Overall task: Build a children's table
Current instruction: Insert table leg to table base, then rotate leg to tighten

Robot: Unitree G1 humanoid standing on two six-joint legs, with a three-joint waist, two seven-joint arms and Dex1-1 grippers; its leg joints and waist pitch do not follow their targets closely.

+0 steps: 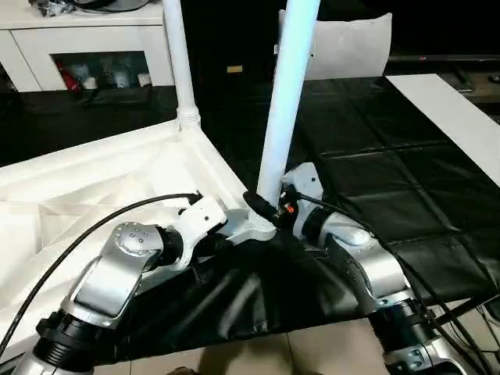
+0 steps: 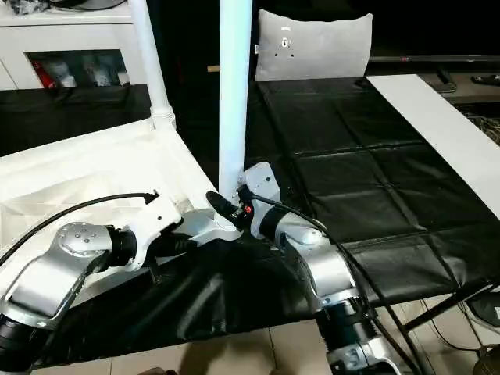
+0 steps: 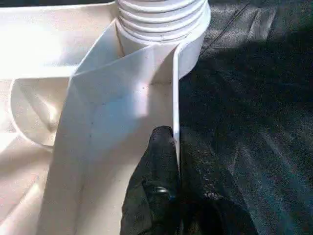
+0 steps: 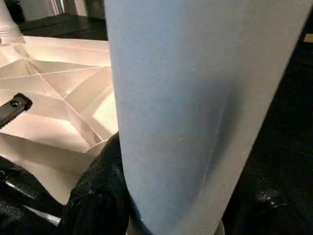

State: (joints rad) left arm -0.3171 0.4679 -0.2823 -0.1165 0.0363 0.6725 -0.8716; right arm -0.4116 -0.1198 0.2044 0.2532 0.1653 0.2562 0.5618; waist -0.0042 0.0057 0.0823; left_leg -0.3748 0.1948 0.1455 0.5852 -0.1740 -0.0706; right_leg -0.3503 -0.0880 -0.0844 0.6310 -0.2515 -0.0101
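The white table top (image 1: pixel 94 180) lies upside down on the black mat, ribbed underside up. One white leg (image 1: pixel 176 55) stands upright in the far corner socket. A second leg (image 1: pixel 286 101) stands in the near corner socket (image 1: pixel 262 228), leaning slightly to the right. My right gripper (image 1: pixel 269 207) is shut on this leg just above its base, and in the right wrist view a black finger (image 4: pixel 95 196) shows on either side of the leg (image 4: pixel 195 107). My left gripper (image 3: pixel 171 147) is shut on the top's thin side wall (image 3: pixel 146 78) beside that socket.
A grey-white pillow (image 1: pixel 348 43) leans at the back. A white cabinet (image 1: pixel 86 39) stands at the back left. A long white board (image 1: pixel 457 117) lies on the black mat (image 1: pixel 375 172) at the right. Tiled floor (image 1: pixel 312 351) shows past the mat's near edge.
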